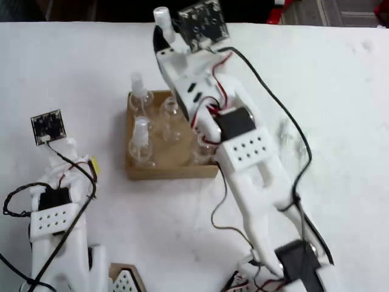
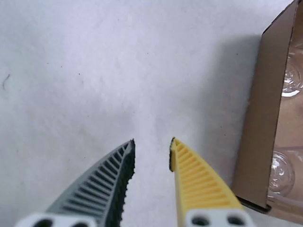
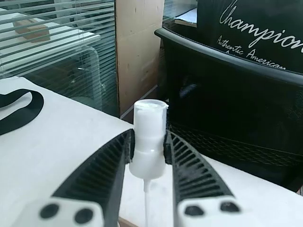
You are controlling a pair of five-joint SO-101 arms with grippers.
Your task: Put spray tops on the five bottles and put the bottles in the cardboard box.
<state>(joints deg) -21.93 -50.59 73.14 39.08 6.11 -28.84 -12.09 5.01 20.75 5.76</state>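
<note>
The cardboard box (image 1: pixel 135 169) sits mid-table with several clear bottles inside. Two of them at its left side, one bottle (image 1: pixel 138 91) and another (image 1: pixel 141 139), wear white spray tops. An uncapped bottle (image 1: pixel 169 111) stands beside the arm. My right gripper (image 1: pixel 163 31) is beyond the box's far edge, raised, shut on a white spray top (image 3: pixel 148 142) whose dip tube hangs down; the same spray top (image 1: pixel 161 17) shows in the high view. My left gripper (image 2: pixel 151 142) hovers open over bare table left of the box (image 2: pixel 255 123), nothing between its grey and yellow fingers.
The right arm's body and cables (image 1: pixel 243 152) stretch over the box's right side and hide part of it. A black chair (image 3: pixel 236 94) stands past the table's far edge. White tabletop (image 1: pixel 316 85) spreads right of the box and around the left arm (image 1: pixel 58 207).
</note>
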